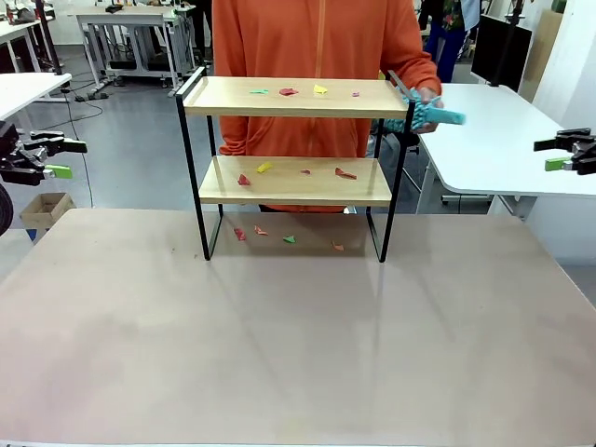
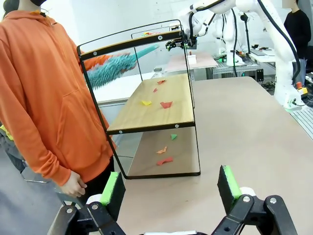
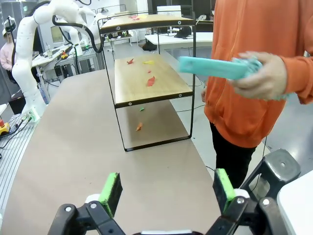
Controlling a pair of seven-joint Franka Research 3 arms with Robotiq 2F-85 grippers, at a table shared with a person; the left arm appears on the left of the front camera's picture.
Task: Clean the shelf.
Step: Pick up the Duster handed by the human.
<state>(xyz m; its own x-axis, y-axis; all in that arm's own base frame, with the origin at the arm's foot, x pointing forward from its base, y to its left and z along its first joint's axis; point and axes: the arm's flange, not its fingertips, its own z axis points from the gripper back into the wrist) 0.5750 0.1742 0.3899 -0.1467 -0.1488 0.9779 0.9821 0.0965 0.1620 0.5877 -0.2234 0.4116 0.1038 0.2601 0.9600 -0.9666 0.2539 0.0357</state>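
Note:
The shelf (image 1: 289, 182) stands at the far middle of the table, two light wooden boards in a thin black frame. Small coloured paper scraps (image 1: 289, 91) lie on its top board, more scraps (image 1: 345, 173) on the lower board, and several on the table beneath (image 1: 290, 239). Behind it a person in an orange hoodie holds a teal duster (image 1: 430, 113) at the shelf's right end. My left gripper (image 1: 63, 158) hangs open off the table's far left; my right gripper (image 1: 551, 155) hangs open at the far right. Both are far from the shelf (image 2: 151, 105) (image 3: 146, 83) and hold nothing.
The brown table (image 1: 279, 335) stretches bare from the shelf to the near edge. White tables stand to the left and right behind it. In the right wrist view the person's hand (image 3: 259, 78) grips the duster handle (image 3: 210, 67) near the shelf's end.

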